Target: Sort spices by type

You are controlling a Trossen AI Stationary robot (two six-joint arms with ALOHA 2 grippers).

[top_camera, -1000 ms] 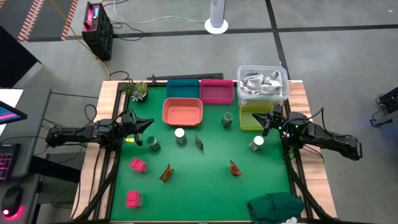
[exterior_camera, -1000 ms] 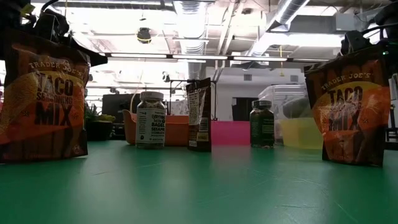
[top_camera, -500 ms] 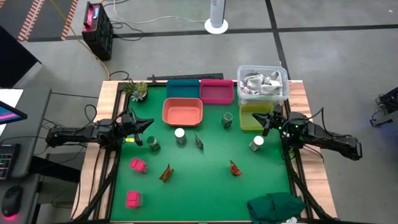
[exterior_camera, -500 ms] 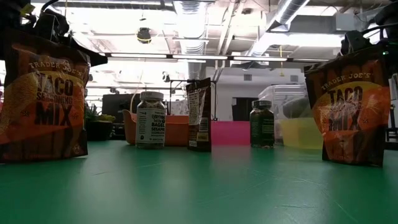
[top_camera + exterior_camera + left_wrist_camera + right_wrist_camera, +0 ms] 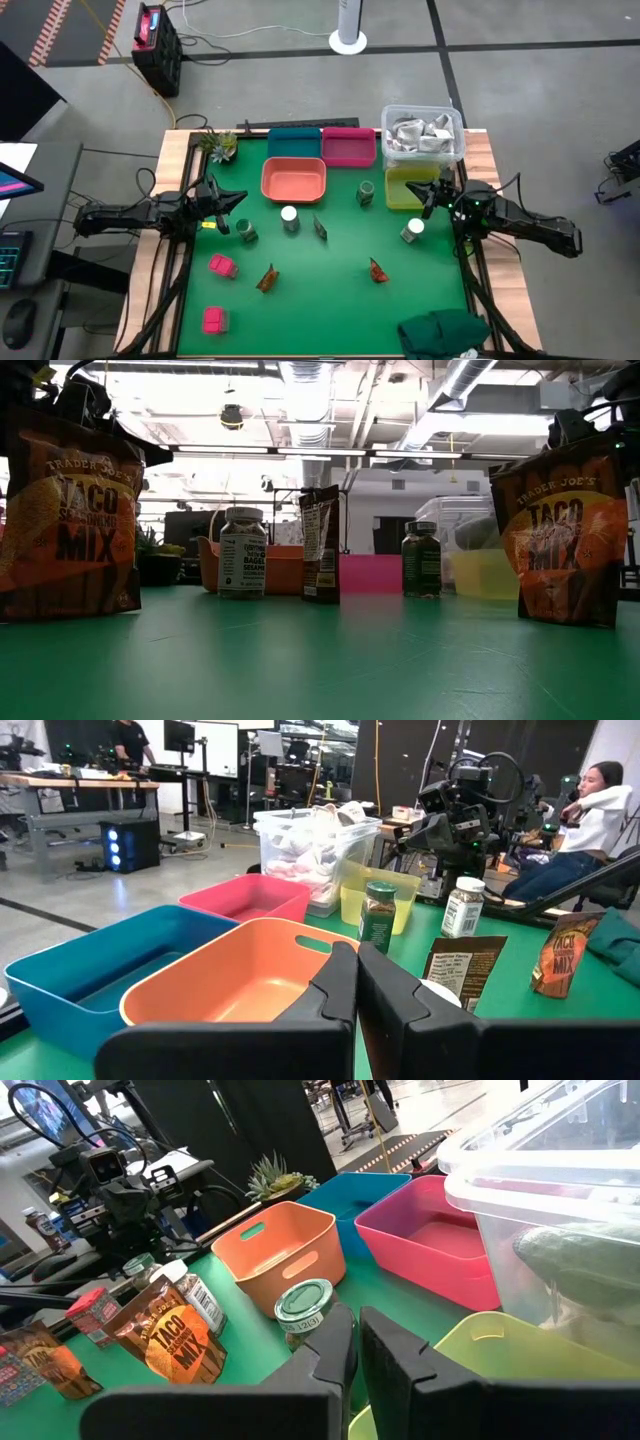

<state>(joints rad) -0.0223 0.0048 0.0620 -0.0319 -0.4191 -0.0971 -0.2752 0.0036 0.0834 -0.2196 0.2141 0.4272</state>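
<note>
Both arms hang idle over the green worktop [image 5: 330,300]. The left end effector [image 5: 222,212] sits at the left edge, its fingers pressed together, just beside a dark green jar [image 5: 247,234]. The right end effector [image 5: 430,199] sits at the right edge, fingers likewise nearly closed, beside a white-capped jar [image 5: 412,230]. Two pink-lidded spice containers lie toward the front left corner, and the brown-orange sachets [image 5: 378,270] stand mid-worktop.

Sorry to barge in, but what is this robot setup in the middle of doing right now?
It is set up to sort spices into bins, but nothing is being held. The left gripper rests at the mat's left edge and the right gripper at its right edge, both shut and empty. The jars, such as the white-capped jar, the sachets and the pink-lidded spice containers stand scattered on the green mat. The orange bin is empty.
</note>
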